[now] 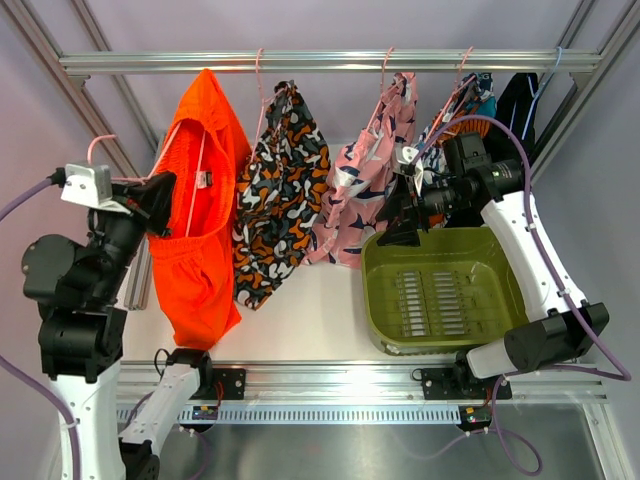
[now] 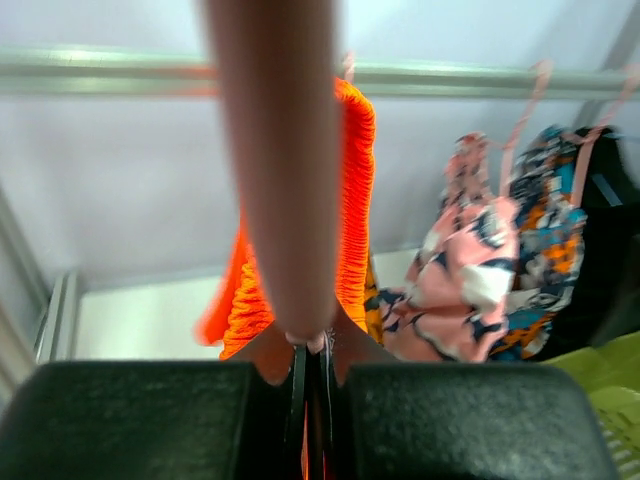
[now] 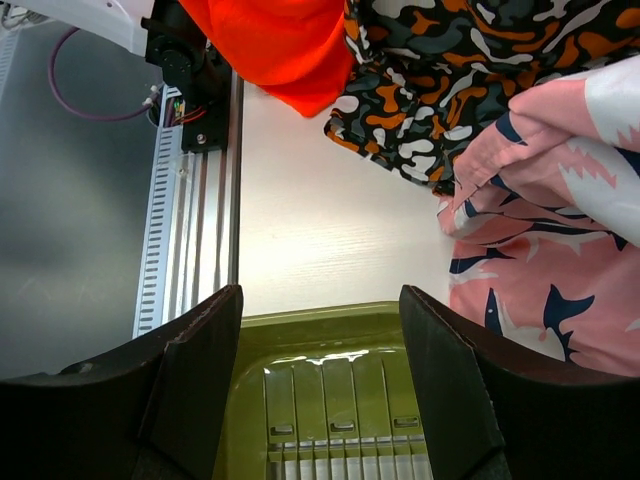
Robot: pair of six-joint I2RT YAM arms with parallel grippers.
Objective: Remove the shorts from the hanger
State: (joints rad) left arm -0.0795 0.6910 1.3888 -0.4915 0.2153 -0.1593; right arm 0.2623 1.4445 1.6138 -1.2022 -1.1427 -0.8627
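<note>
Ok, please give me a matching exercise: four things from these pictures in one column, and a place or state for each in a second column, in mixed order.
Things:
1. orange shorts
2. camouflage shorts
3. left gripper
4. right gripper

Places or states:
A. open, above the rim of the green basket
B. leftmost of the hanging pairs
C. shut on a pink hanger
D. hanging between the orange pair and the pink shorts

Pairs: 1-B, 2-D, 3-C, 4-A.
</note>
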